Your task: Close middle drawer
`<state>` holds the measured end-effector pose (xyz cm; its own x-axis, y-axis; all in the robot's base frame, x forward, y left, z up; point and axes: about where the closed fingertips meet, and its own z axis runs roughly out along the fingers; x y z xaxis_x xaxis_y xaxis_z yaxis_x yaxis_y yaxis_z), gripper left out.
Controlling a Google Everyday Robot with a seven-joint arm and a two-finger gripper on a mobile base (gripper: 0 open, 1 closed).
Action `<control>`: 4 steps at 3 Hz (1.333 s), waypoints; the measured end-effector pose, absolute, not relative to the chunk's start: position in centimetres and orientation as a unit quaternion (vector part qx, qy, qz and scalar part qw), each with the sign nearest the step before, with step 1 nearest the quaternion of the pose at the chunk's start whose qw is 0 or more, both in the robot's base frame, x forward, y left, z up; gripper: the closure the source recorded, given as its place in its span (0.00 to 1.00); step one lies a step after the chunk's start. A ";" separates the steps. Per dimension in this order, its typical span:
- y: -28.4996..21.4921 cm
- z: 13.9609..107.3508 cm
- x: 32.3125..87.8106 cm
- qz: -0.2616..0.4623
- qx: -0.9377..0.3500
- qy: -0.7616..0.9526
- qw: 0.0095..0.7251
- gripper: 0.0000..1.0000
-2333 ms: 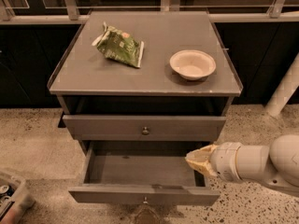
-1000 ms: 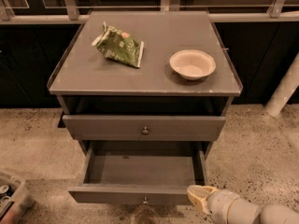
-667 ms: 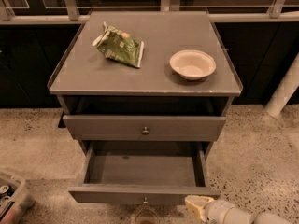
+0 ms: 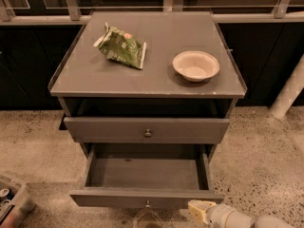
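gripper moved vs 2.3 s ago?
Yes. The gripper has dropped from the right wall of the middle drawer to just below the right end of its front.

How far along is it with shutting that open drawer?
Nothing looks done yet: the middle drawer stands pulled far out, its inside showing. In hand: the gripper sits low by the drawer front's right end; contact I cannot tell. Left: the whole push, until the front meets the cabinet.
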<state>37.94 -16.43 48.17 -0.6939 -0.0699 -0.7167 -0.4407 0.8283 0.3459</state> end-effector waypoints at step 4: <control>-18.2 39.4 41.9 0.266 -0.126 0.879 0.374 1.00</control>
<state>41.93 -18.18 39.40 -0.6880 -0.0224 -0.7254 -0.4207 0.8267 0.3735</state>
